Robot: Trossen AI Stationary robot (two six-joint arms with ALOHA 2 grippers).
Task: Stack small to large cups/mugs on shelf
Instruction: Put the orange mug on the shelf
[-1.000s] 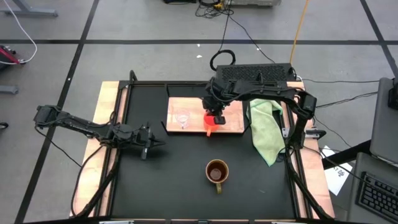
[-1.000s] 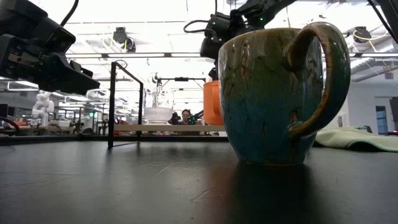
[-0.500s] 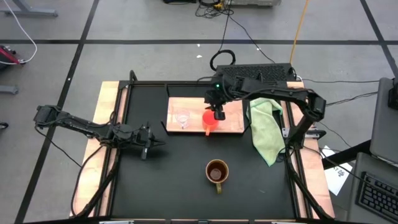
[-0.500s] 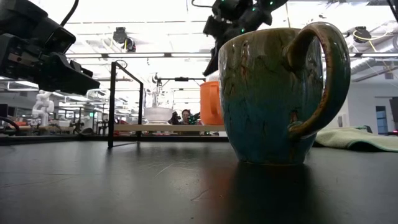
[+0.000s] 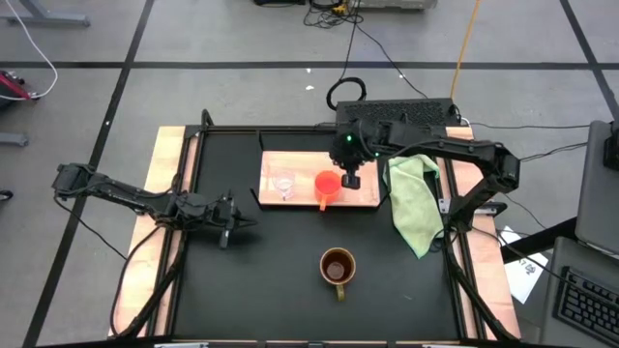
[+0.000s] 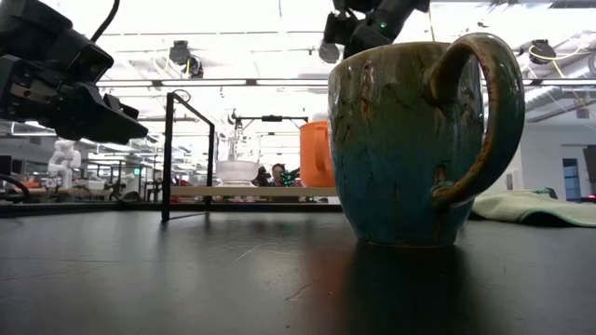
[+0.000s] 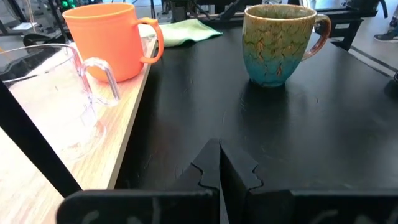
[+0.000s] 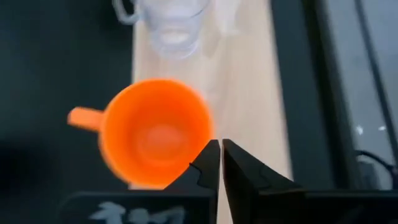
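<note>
The orange mug (image 5: pixel 328 184) stands upright on the light wood shelf (image 5: pixel 305 162), its handle toward the table's near edge. The tiny clear glass cup (image 5: pixel 283 185) stands on the shelf to its left. The brown mug (image 5: pixel 337 265) stands on the black table, nearer than the shelf. My right gripper (image 5: pixel 352 180) is shut and hovers above the shelf just right of the orange mug (image 8: pixel 155 134), touching nothing. My left gripper (image 5: pixel 244 224) is shut and empty, low over the table at the left; its wrist view shows the clear cup (image 7: pixel 50 93), the orange mug (image 7: pixel 109 40) and the brown mug (image 7: pixel 280 43).
A light green cloth (image 5: pixel 411 201) lies at the table's right, beside the shelf. A dark frame post (image 6: pixel 169 154) stands at the shelf's left end. Bare black tabletop (image 5: pixel 271 271) lies between my left gripper and the brown mug.
My right gripper has gone up and toward the table's right edge, off the orange mug. The mug stays upright on the shelf, beside the clear cup.
</note>
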